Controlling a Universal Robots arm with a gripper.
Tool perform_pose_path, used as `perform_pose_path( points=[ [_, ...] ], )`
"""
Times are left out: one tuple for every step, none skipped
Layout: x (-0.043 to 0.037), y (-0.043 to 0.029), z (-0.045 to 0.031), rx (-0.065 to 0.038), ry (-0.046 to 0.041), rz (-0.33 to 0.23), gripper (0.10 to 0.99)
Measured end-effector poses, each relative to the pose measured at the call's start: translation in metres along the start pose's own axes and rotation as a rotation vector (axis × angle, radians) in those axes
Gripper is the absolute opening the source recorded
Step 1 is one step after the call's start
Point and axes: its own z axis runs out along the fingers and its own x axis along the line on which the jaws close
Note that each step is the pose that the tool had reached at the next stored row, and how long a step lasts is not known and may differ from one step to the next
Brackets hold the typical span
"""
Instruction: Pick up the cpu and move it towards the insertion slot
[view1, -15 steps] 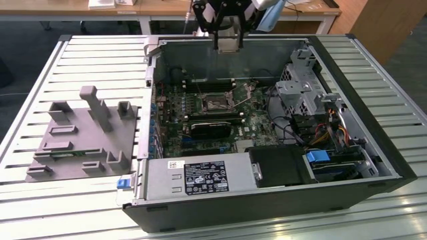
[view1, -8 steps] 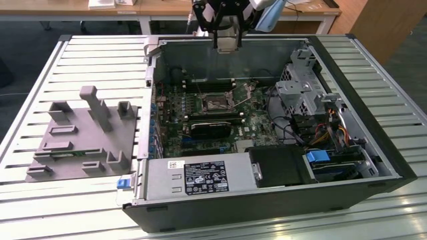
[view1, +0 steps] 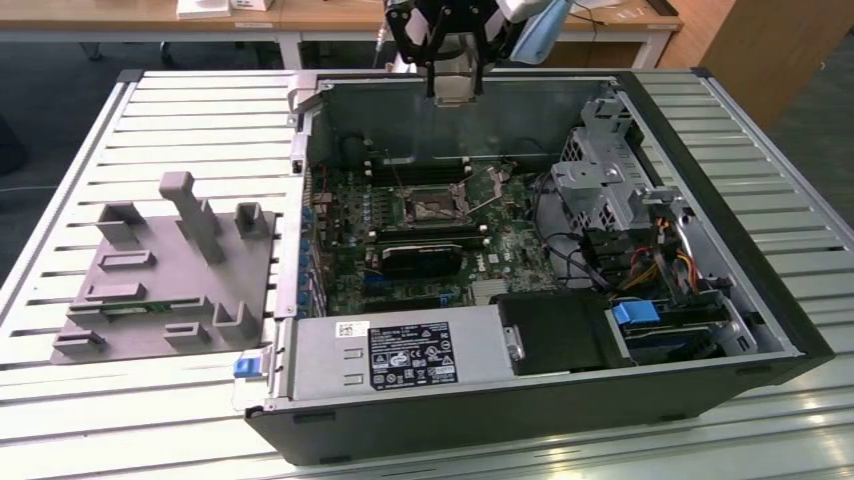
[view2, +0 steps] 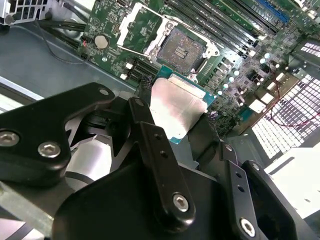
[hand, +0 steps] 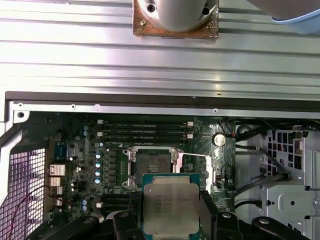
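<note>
A slatted metal surface (view1: 174, 110) carries an open computer case (view1: 747, 300) lying on its side, with a grey plastic fixture (view1: 160, 285) of upright blocks resting just beside it toward the exterior view's left. Inside the case the green circuit board (view1: 400, 215) lies flat, a grey power supply (view1: 387, 350) sits along the near wall, and a metal drive cage (view1: 601, 185) with bundled cables stands toward the exterior view's right. The robot arm (view1: 454, 30) hangs above the far wall of the case, and its black pincer (view1: 451, 90) points down over the board. In both wrist views the pincer is clamped on the cpu (hand: 171, 207), its dark fingers (hand: 209, 207) pressing the chip's opposite edges; the silvery top and green rim of the chip are plain to see in the first wrist view, and in the second wrist view it appears as a pale tilted square (view2: 177, 107) held clear of the board. The insertion slot (hand: 152, 162) lies on the board under and just beyond the held chip, its shiny frame open and its dark centre exposed; the second wrist view shows the same slot (view2: 181, 50) apart from the chip, with long narrow memory slots (hand: 145, 131) running beside it
</note>
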Motion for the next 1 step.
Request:
perform_pose_path(
  points=[
    [0.0,0.0,0.0,0.0,0.0,0.0,0.541]
  ],
)
